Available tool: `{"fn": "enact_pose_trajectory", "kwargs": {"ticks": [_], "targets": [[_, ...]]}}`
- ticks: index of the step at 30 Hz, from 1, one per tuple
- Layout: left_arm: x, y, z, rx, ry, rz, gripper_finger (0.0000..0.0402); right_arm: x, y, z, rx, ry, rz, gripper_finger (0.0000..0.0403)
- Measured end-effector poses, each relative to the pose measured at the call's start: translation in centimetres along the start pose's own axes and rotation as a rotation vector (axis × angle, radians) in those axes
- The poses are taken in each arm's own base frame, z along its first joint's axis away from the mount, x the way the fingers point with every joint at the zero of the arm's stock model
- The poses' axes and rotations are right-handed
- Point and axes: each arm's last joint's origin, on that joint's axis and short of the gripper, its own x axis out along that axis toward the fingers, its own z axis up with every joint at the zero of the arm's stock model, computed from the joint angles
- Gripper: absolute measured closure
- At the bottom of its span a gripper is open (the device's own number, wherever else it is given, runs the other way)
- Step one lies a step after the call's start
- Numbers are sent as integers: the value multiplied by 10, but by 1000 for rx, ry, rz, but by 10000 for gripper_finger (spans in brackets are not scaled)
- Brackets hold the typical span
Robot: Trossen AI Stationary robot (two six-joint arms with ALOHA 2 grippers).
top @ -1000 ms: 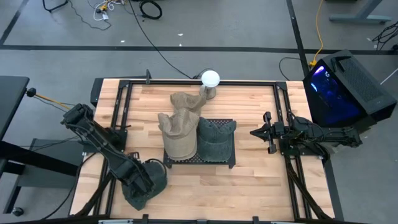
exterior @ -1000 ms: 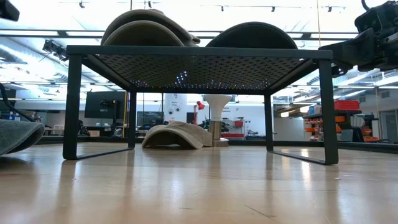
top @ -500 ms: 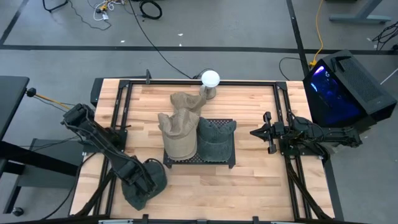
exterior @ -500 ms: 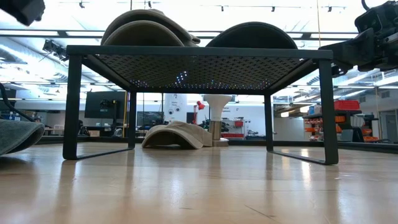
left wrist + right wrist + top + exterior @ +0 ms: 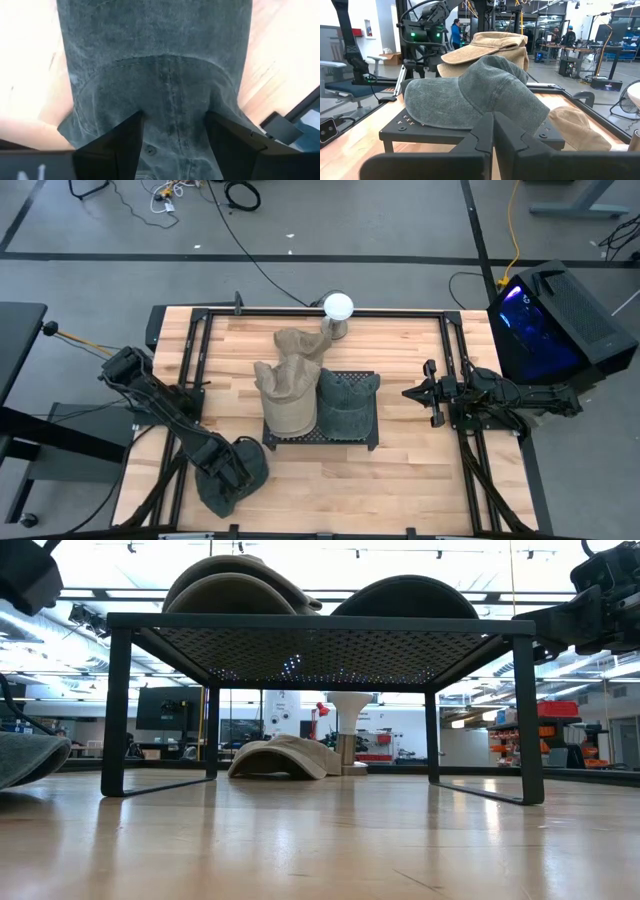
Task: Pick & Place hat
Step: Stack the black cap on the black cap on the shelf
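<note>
Since the earlier frames, the left arm has shifted slightly toward the surface's front edge in the high view, and in the low view its dark body has come lower into the upper left corner; all else is unchanged.

Left arm and left gripper: positioned over the surface's front-left corner, directly above a grey-green hat lying there near the front edge. In the left wrist view the jaws stand wide, one finger on each side of the hat's crown seam, close over the fabric; whether they touch it cannot be told.

Centre: a black mesh rack stands on the middle of the surface. It carries tan hats stacked on its left half and a dark grey-green hat on its right half. Behind the rack, toward the rear edge, another tan hat lies on the surface, beside a white round-topped stand.

Right arm and right gripper: held at the surface's right edge, level with the rack and apart from it, pointing toward it. The jaws are closed together and empty, as the right wrist view shows.
</note>
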Motion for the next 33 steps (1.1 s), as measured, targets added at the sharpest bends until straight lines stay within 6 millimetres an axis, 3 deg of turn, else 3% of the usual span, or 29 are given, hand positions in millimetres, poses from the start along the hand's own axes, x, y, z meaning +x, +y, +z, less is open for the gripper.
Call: {"fn": "enact_pose_trajectory", "kwargs": {"ticks": [4, 18, 33], "targets": [[0, 0, 0, 1, 2, -2, 200, 0, 0, 0, 0, 0, 0, 388], [0, 0, 0, 1, 4, -4, 329, 0, 0, 0, 0, 0, 0, 388], [0, 0, -1, 3, 5, -4, 394, 0, 0, 0, 0, 0, 0, 388]]}}
